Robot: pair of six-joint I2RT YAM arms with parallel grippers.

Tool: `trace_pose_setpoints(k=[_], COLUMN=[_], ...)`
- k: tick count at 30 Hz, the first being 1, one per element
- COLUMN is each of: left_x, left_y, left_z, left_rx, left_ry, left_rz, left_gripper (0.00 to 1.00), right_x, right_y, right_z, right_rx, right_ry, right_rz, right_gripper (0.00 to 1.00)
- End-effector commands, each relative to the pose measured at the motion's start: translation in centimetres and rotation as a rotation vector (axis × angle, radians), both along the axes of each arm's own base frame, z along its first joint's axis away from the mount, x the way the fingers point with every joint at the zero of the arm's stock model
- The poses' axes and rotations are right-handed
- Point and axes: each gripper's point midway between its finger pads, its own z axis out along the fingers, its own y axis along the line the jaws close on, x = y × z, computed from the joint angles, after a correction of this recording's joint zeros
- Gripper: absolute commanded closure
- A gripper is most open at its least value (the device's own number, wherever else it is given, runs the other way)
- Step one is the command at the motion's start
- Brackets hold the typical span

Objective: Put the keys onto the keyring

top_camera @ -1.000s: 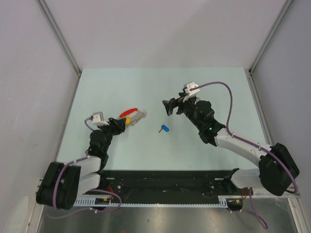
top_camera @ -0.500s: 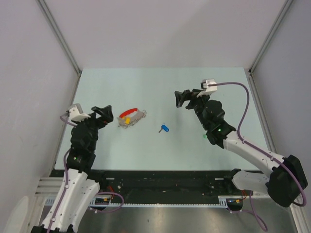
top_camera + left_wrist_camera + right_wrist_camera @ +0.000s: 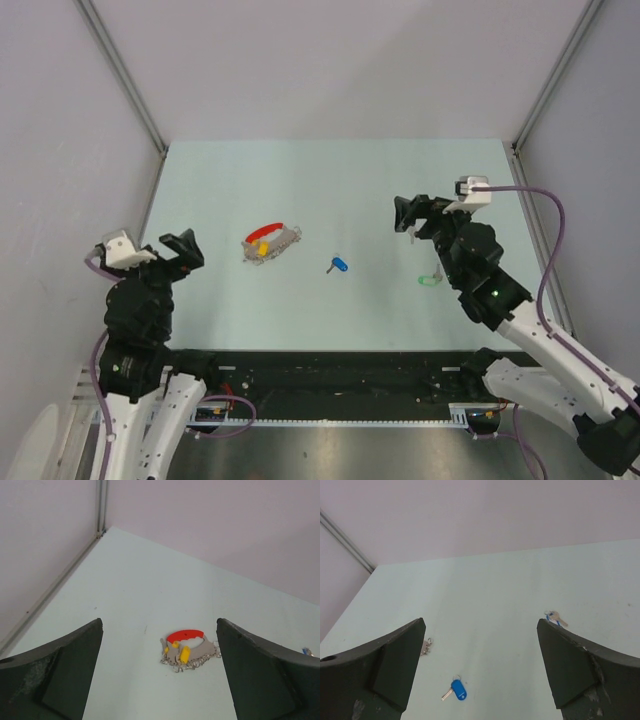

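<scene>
Seen from overhead, the keyring [image 3: 270,242] is lying on the bench [image 3: 350,190] at about nine o'clock from the middle. Its long axis is running from eight o'clock to two o'clock. Its red band [image 3: 264,231] is arching along the far side, and a yellow-headed key [image 3: 261,247] is sitting on the strand.

Near it, at roughly four o'clock, a blue-headed key [image 3: 339,265] is resting loose, its blade pointing toward eight o'clock. A green-headed key [image 3: 428,281] is lying further along that line, beside the right arm.

The left tool [image 3: 187,249] is hanging at nine o'clock of the keyring, well apart from it. Its fingers are spread wide and gripping nothing. The right tool [image 3: 403,214] is likewise gaping and carrying nothing (both are off the surface).

The bench is showing a pale mint top, and plain grey-lilac walls [image 3: 330,60] are closing it in.
</scene>
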Motion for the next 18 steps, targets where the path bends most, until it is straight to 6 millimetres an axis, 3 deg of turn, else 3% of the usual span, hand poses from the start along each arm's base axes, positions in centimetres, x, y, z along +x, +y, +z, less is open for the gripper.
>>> trace_pose_setpoints(k=[1,10,18], left_x=[-2.1,-3.2,-3.1], left_y=[2.2,2.5,3.6], left_z=[0.5,-0.1,-1.7], left_rx=[0.101,0.08,0.089], left_ry=[-0.027,-0.148,-0.083], left_rz=[0.084,0.094,0.16], left_gripper=[0.0,0.0,0.0], right_x=[-2.2,-6.1,-7.2], right_y=[-2.9,-6.4,-7.0], right_z=[-0.8,-1.1,-3.2], right_rx=[-0.077,-0.145,-0.21], right_ry=[0.046,0.064,0.129], right_rz=[-0.05,-0.064,-0.042], right_gripper=[0.0,0.0,0.0])
